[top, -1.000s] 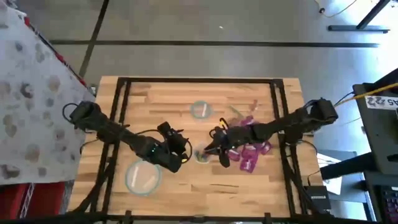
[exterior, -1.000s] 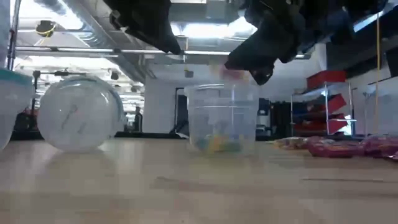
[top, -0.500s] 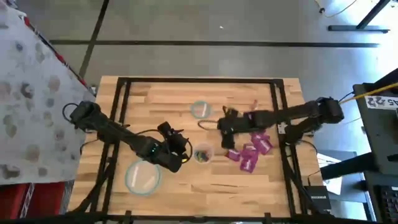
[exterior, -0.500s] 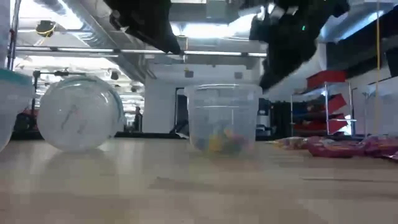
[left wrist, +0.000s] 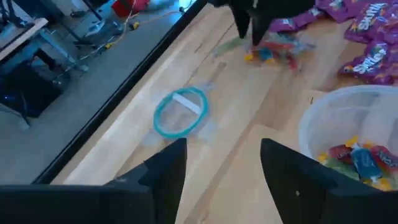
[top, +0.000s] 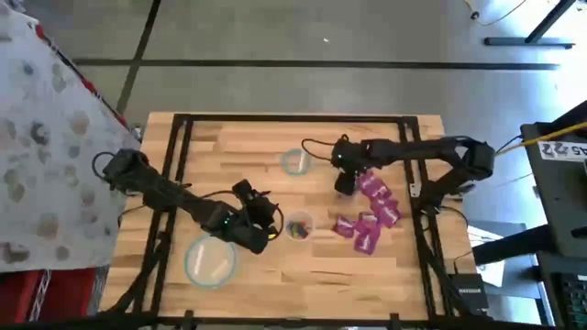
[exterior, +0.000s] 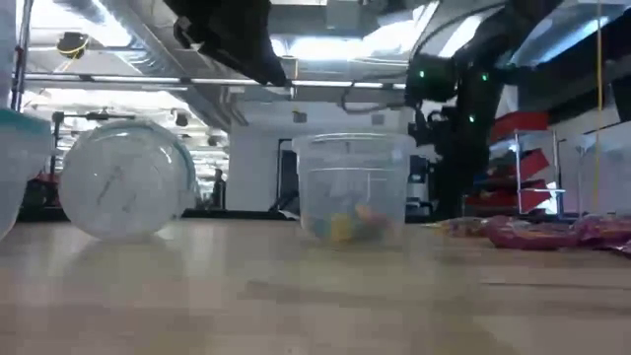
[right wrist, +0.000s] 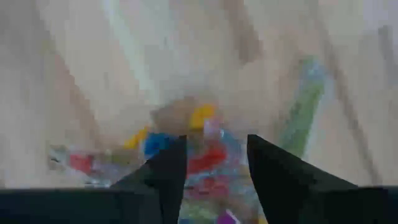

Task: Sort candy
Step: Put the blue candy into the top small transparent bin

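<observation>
A small clear cup (top: 299, 225) with a few coloured candy pieces stands mid-table. My left gripper (left wrist: 217, 168) hangs open just left of the cup (left wrist: 348, 143), with nothing between its fingers. Magenta-purple candy packets (top: 371, 218) lie in a loose pile to the cup's right. At the pile's far side, my right gripper (top: 344, 186) points down, open, over a clear packet of coloured candy (right wrist: 199, 149). A thin greenish piece (right wrist: 305, 106) lies beside that packet. In the left wrist view the right gripper (left wrist: 252, 36) stands right at these thin pieces (left wrist: 273, 51). My right gripper comes from above with its fingers (right wrist: 171, 165) on either side of the clear coloured packet. I cannot tell whether the fingers touch it; the packet lies flat on the table.
A round clear bowl with a teal rim (top: 295, 162) sits at the far middle of the table, and a larger one (top: 211, 261) at the near left. A black frame (top: 408, 165) runs around the wooden top.
My right gripper has gone from above the cup toward the table's far right, to the thin candy pieces, and has tipped from slanting to pointing down. A pinkish piece now lies in the cup with the others.
</observation>
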Available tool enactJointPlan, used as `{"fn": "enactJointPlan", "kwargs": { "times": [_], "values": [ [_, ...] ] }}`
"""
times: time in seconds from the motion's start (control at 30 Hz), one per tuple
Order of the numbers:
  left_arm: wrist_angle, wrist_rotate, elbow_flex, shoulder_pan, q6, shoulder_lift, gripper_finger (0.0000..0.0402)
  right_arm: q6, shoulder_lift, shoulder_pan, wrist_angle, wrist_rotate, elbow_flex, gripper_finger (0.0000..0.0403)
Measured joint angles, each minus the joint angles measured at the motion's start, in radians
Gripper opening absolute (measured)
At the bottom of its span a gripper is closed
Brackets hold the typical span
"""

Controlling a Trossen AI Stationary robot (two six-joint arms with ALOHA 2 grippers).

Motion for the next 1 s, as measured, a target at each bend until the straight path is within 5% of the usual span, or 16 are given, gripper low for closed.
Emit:
{"fn": "enactJointPlan", "kwargs": {
  "times": [0.3, 0.57, 0.8, 1.0],
  "values": [
    [0.000, 0.008, 0.000, -0.005, 0.000, 0.000, 0.0189, 0.095, -0.012, 0.055, -0.221, 0.018, -0.004, 0.0152],
    [-0.001, 0.008, 0.000, -0.005, 0.003, 0.000, 0.0189, -0.012, -0.050, 0.097, -0.050, 0.082, -0.003, 0.0152],
    [-0.001, 0.008, 0.000, -0.005, 0.007, 0.000, 0.0189, -0.128, -0.016, 0.018, 0.001, 0.150, -0.003, 0.0152],
    [-0.001, 0.008, 0.000, -0.005, 0.005, 0.000, 0.0189, -0.273, 0.028, -0.075, 0.010, 0.050, -0.002, 0.0152]
  ]
}}
